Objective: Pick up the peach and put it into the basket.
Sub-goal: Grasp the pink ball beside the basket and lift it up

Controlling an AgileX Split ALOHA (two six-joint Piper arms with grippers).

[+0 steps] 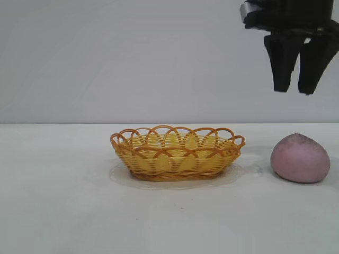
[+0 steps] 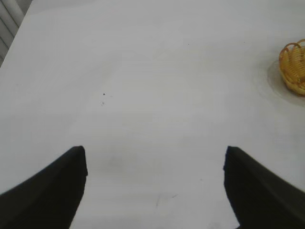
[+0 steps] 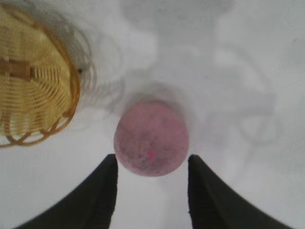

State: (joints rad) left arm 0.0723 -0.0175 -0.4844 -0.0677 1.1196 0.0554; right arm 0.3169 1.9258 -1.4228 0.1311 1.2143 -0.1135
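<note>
**Ann:** Now, look close to you first. Your right gripper (image 1: 294, 87) hangs high in the air, above the round, dull pink peach (image 1: 300, 158). Its two black fingers (image 1: 282, 61) are spread apart and hold nothing.

**Ben:** Where is the peach from the gripper?

**Ann:** Right under it, a good way down. From the right wrist camera you see the peach (image 3: 151, 143) sitting in line with the gap between the fingers. The gap looks just about as wide as the fruit, so I think you can go straight down.

**Ben:** Does the peach have a long side?

**Ann:** Not really. It is round, with a small red mark on top, so I think any turn of the fingers will do.

**Ben:** And the basket?

**Ann:** The low oval yellow wicker basket (image 1: 177, 153) with the orange looped rim sits on the white table (image 1: 63, 211), near the peach but not touching it. It has nothing in it.

**Ben:** What about your other arm?

**Ann:** Your left gripper (image 2: 155, 191) is far off over bare table, wide open, holding nothing. The right arm is much nearer the peach.
</note>
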